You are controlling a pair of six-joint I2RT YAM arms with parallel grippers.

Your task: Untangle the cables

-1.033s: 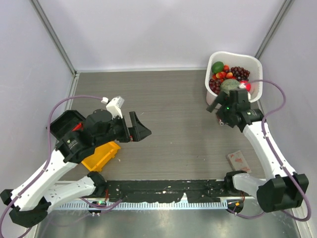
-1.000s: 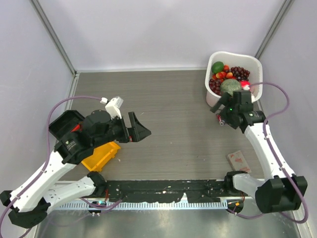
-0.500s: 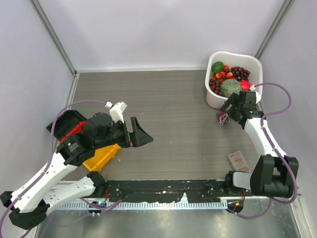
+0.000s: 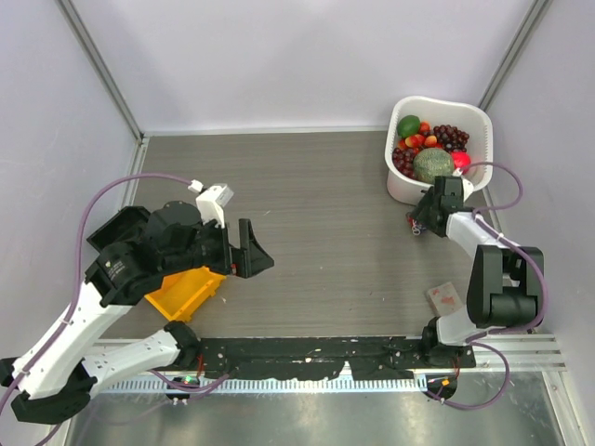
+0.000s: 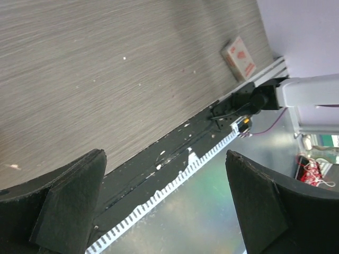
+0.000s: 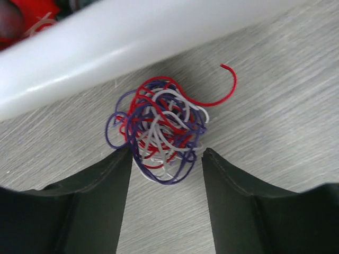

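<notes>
The cables (image 6: 159,127) are a small knot of red, white and purple wire loops lying on the table against the white basket's wall, with one red end curling out to the right. In the top view the cables (image 4: 417,224) show just left of my right gripper (image 4: 426,216). My right gripper (image 6: 167,153) stands open, its fingertips on either side of the knot's near edge; the left fingertip (image 6: 114,169) touches the outer purple loops. My left gripper (image 4: 253,251) hovers wide open over the table's left half, holding nothing. In its own view the left gripper (image 5: 165,159) frames the table's near edge.
A white basket (image 4: 437,100) of fruit stands at the back right, its wall (image 6: 132,47) right behind the knot. An orange bin (image 4: 191,293) lies under the left arm. A small pink packet (image 4: 444,297) lies near the right base. A black strip (image 4: 307,353) lines the near edge.
My right arm has folded in and brought its gripper down to the cables beside the basket, and its jaws have narrowed. The left gripper has drifted slightly left and down, still wide open.
</notes>
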